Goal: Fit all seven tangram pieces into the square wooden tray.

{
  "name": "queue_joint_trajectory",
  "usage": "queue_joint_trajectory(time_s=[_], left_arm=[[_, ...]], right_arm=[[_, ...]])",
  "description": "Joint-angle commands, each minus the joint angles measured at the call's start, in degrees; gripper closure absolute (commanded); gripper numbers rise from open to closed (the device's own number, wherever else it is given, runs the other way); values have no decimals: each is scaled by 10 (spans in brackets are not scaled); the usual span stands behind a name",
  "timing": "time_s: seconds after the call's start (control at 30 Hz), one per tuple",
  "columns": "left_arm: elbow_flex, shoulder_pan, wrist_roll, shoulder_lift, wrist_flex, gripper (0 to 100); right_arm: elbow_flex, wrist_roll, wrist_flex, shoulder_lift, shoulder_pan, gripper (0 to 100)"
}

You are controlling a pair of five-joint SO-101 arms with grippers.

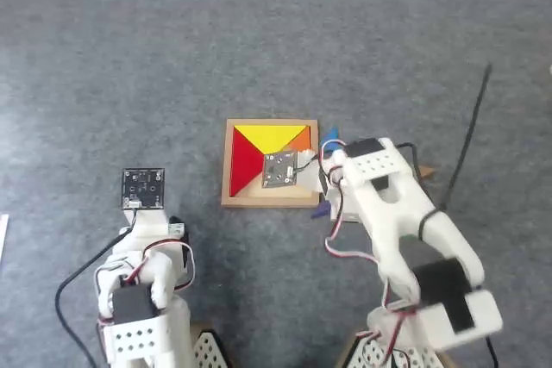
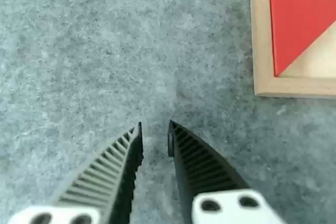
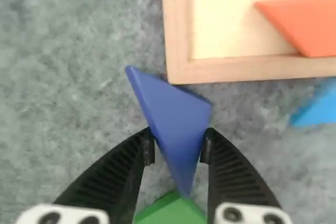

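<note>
Grey fuzzy table, wooden tray (image 1: 227, 161) in the middle with red triangle (image 1: 244, 165), yellow triangle (image 1: 267, 137) and orange piece (image 1: 300, 138) already in. Right pincer (image 3: 177, 142) is clamped on dark blue triangle (image 3: 176, 114), just outside the tray's near right corner. Green piece (image 3: 170, 211) and light blue piece (image 3: 317, 108) lie loose nearby. Left pincer (image 2: 155, 129) is narrow and empty, left of the tray. Step looks like seating the fourth piece. Next move probably needs a lift over the rim and a turn to match the bare wood.
</note>
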Motion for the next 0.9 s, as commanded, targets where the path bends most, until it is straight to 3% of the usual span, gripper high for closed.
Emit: queue_joint_trajectory(time_s=[0.0, 0.23, 0.4, 0.6, 0.87], left_arm=[[-7, 2, 0, -11, 2, 919], [-7, 2, 0, -11, 2, 919], [-7, 2, 0, -11, 2, 919], [-7, 2, 0, -11, 2, 919], [-7, 2, 0, -11, 2, 919]], right_arm=[[4, -28, 2, -74, -1, 854], [15, -62, -31, -86, -6, 854], [53, -4, -38, -80, -14, 845], [69, 33, -44, -82, -30, 714], [89, 105, -42, -118, -62, 714]])
